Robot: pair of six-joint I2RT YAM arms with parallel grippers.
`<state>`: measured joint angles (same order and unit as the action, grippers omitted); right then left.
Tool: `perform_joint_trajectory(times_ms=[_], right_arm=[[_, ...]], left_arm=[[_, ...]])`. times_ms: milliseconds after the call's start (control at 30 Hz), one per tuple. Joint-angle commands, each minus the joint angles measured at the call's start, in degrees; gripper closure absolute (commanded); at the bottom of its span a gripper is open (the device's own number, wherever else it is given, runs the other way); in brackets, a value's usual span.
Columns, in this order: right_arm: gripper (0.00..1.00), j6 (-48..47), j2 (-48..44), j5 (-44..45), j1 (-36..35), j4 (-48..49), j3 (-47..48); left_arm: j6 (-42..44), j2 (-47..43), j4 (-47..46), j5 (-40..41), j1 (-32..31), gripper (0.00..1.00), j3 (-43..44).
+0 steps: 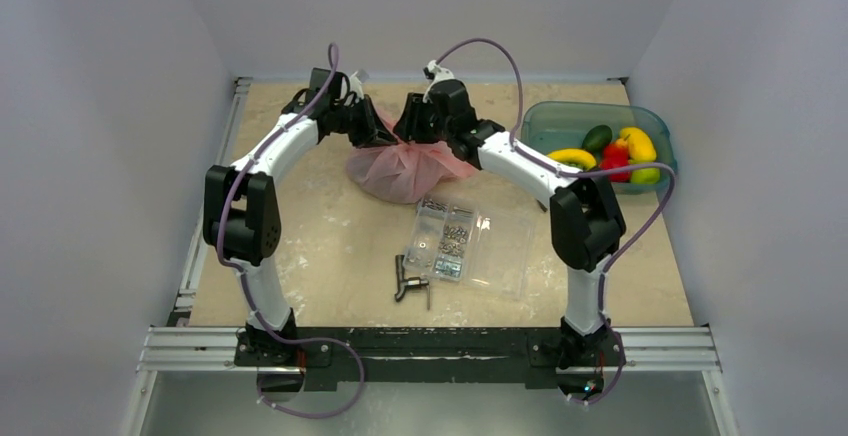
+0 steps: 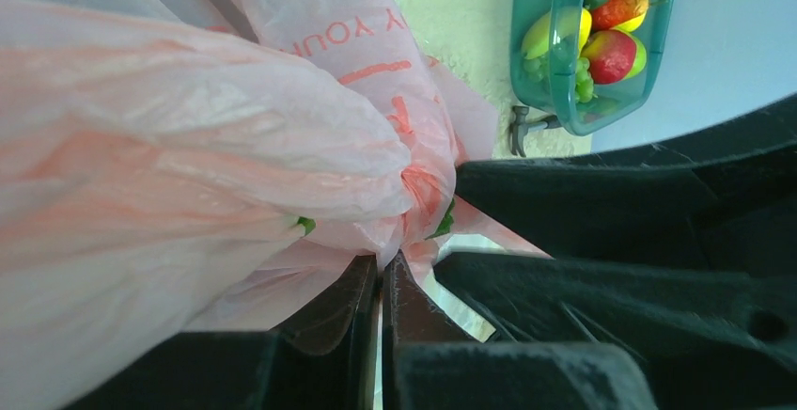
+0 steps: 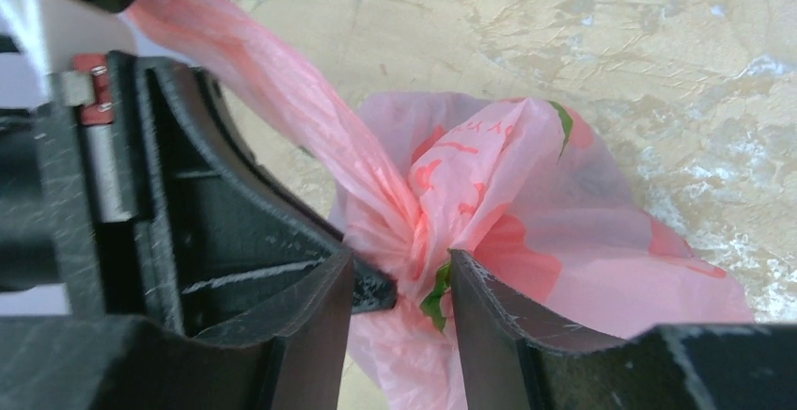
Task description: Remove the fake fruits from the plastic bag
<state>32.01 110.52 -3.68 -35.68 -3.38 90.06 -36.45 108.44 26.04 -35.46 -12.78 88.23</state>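
Near centre: clear screw box (image 1: 470, 244). Beyond it, plastic bag (image 1: 405, 171) on table (image 1: 330, 256), top knotted, no fake fruits out; left gripper (image 2: 381, 278) clenched on bag film, right gripper (image 3: 399, 283) spread astride the knot, gripping nothing. Untying and emptying all left to do

The plastic bag (image 1: 405, 171) is translucent pink with red-orange lettering (green leaf flecks too); the tub (image 1: 545, 116) is teal.

Left hand (image 2: 381, 283) tight on the plastic bag (image 2: 188, 128), green tub (image 2: 564, 114) beyond
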Motion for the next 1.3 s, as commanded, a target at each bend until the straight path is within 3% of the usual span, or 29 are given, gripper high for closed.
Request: perform_joint_trajectory(times_ms=[0,200,267,333,433,467,600,733,900,1067,1267], right_arm=[[0.59,-1.33,2.88,3.43,0.09,-3.2,5.19],[0.59,-2.41,4.61,6.65,-0.24,-5.66,7.67],[0.64,-2.48,4.92,6.74,-0.26,-5.56,7.71],[0.74,-2.26,5.13,6.85,-0.19,-5.27,7.8],[0.97,-0.59,4.97,6.24,-0.26,-4.01,7.71],[1.0,0.32,4.57,7.13,-0.16,-3.67,7.24],[1.0,6.68,-0.65,7.76,1.81,3.56,0.28],[1.0,17.01,-6.57,-2.07,6.82,21.28,-13.39],[1.0,20.49,-7.93,-8.08,9.4,26.44,-17.16],[1.0,19.27,-8.95,-7.5,10.45,24.85,-17.22],[1.0,11.85,-5.22,-12.72,10.85,14.19,-8.21]], left_arm=[[-1.76,-2.75,-2.97,-2.77,-0.06,1.0,-0.6],[-2.1,-3.07,-3.05,-2.8,-0.06,1.0,-0.62],[-2.39,-2.98,-3.14,-3.04,-0.06,1.0,-0.74],[-2.49,-3.06,-3.14,-2.91,-0.06,1.0,-0.77],[-2.49,-3.19,-2.61,-2.2,-0.06,1.0,-0.79],[-2.49,-3.28,-2.27,-1.71,-0.06,1.0,-0.82],[-2.27,-3.88,-0.47,1.22,0.18,1.0,-0.71],[-2.66,-4.15,-0.29,1.46,1.09,1.0,-0.93],[-1.38,-5.17,-0.02,2.78,1.95,1.0,-1.34],[-0.03,-6.84,0.41,3.24,2.42,1.0,-1.32],[0.06,-7.6,0.04,2.04,2.23,1.0,-1.37]])
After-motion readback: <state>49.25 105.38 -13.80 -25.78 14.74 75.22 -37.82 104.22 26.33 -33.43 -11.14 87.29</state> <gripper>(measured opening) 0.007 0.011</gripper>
